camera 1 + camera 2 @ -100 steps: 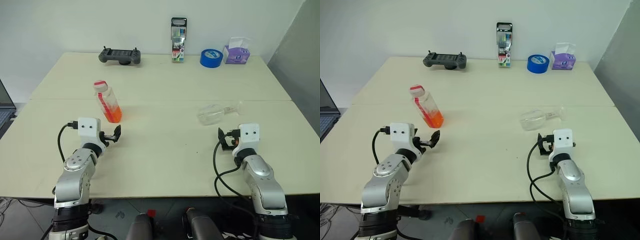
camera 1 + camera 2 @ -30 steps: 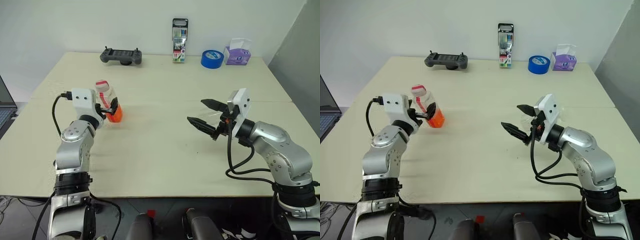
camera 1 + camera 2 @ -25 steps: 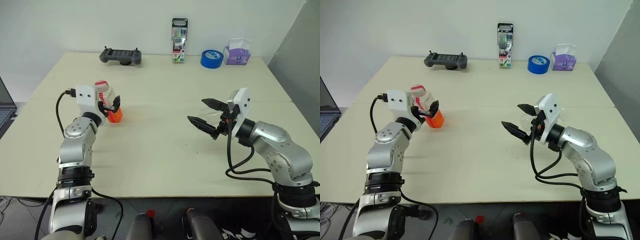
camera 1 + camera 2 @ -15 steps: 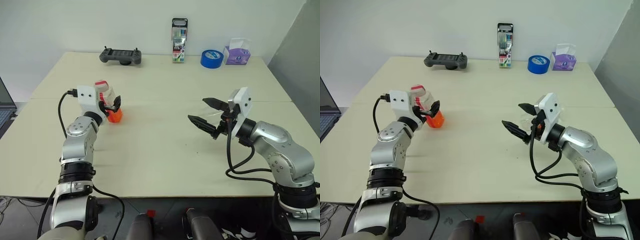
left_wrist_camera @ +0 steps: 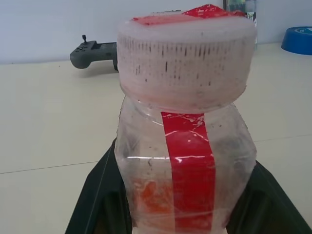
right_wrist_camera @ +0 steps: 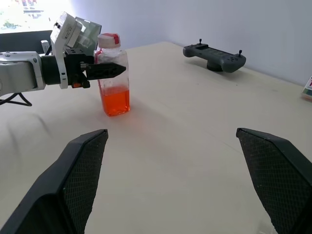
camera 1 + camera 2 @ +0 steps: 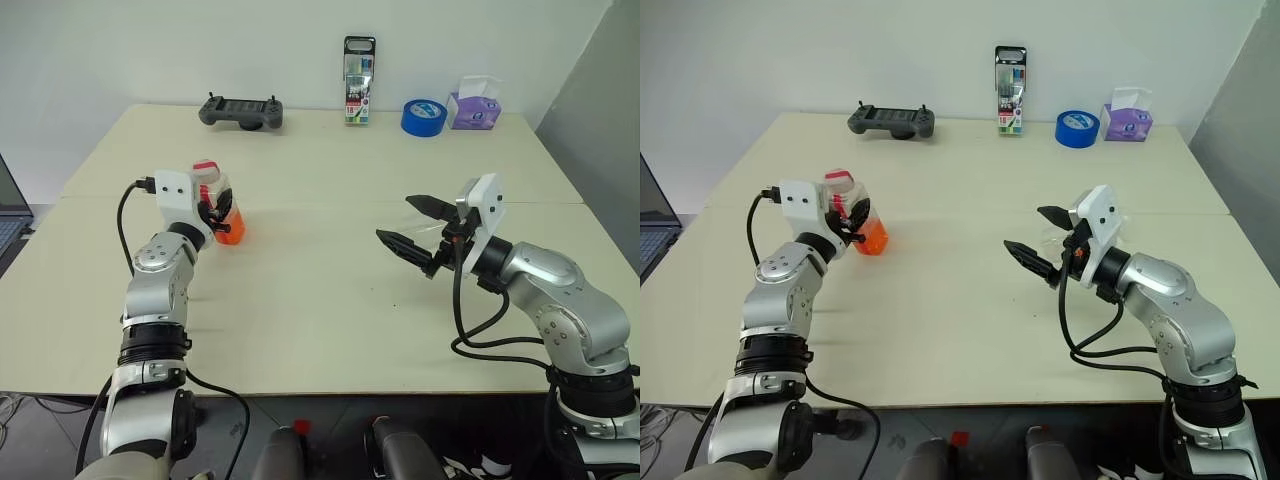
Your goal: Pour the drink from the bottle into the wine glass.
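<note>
Here, in the head views, the small clear plastic bottle (image 7: 218,205) with squarish sides, a red-and-white label strip and a pinkish-white cap stands upright on the left half of the pale cream table (image 7: 320,300), and translucent bright orange liquid (image 7: 230,231) fills only its lowest part. The left gripper (image 7: 214,211) is clamped on the bottle's body above the liquid level. On the right half, the clear stemmed wine glass (image 7: 1061,238) lies on its side just behind the right gripper (image 7: 412,225), whose two black fingers stand wide apart and hold nothing. Along the far edge sit a dark grey handheld controller (image 7: 240,111), an upright pack of markers (image 7: 358,81), a blue roll of tape (image 7: 423,116) and a purple tissue box (image 7: 473,103). In the left wrist view, the bottle's ribbed cap (image 5: 187,58) is on, and the black fingers (image 5: 100,200) press against both sides of the body. In the right wrist view, the bottle stands upright and well apart beyond the spread fingers (image 6: 273,178), gripped at mid-height by the left gripper, with the orange liquid in the bottom portion.
</note>
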### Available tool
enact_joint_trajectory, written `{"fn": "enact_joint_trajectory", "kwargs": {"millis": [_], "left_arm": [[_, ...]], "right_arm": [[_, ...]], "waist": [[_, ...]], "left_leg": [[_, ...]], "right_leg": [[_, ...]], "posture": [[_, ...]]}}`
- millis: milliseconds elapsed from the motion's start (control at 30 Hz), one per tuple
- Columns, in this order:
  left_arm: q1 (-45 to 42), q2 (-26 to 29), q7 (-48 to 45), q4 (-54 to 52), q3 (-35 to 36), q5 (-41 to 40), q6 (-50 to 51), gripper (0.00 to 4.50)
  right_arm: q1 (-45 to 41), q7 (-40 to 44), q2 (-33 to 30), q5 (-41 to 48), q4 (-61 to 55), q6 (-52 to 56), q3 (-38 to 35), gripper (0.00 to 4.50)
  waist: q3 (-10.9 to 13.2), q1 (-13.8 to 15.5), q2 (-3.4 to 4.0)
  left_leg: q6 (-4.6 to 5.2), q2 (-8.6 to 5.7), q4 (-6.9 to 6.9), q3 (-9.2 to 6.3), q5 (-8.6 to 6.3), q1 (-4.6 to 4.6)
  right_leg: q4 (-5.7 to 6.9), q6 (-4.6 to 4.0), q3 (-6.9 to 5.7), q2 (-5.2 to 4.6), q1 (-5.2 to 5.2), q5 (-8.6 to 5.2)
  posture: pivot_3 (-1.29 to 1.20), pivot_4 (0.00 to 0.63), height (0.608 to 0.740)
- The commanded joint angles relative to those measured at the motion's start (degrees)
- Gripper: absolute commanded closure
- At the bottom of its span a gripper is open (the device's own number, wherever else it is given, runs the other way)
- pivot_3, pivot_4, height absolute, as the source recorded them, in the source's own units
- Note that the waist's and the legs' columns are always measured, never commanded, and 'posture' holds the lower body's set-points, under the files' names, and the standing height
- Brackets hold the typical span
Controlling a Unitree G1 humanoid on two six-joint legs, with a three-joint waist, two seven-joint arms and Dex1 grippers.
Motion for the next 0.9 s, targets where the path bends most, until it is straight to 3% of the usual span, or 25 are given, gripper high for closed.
{"fn": "enact_joint_trajectory", "kwargs": {"millis": [33, 900], "left_arm": [[-2.0, 0.5, 0.0, -1.1, 0.5, -0.4, -1.6, 2.7], [-0.3, 1.1, -0.4, -5.5, 0.0, -0.4, 3.4, 2.7]], "right_arm": [[-0.1, 0.3, -0.6, 0.6, -1.6, -0.8, -1.6, 0.0], [-1.5, 1.0, -0.7, 0.3, -0.2, -0.9, -1.0, 0.0]], "waist": [[0.0, 0.0, 0.0], [0.0, 0.0, 0.0]], "left_leg": [[0.0, 0.0, 0.0, 0.0, 0.0, 0.0], [0.0, -0.01, 0.0, 0.0, 0.0, 0.0]], "right_leg": [[0.0, 0.0, 0.0, 0.0, 0.0, 0.0], [0.0, 0.0, 0.0, 0.0, 0.0, 0.0]], "posture": [[0.0, 0.15, 0.74], [0.0, 0.15, 0.74]]}}
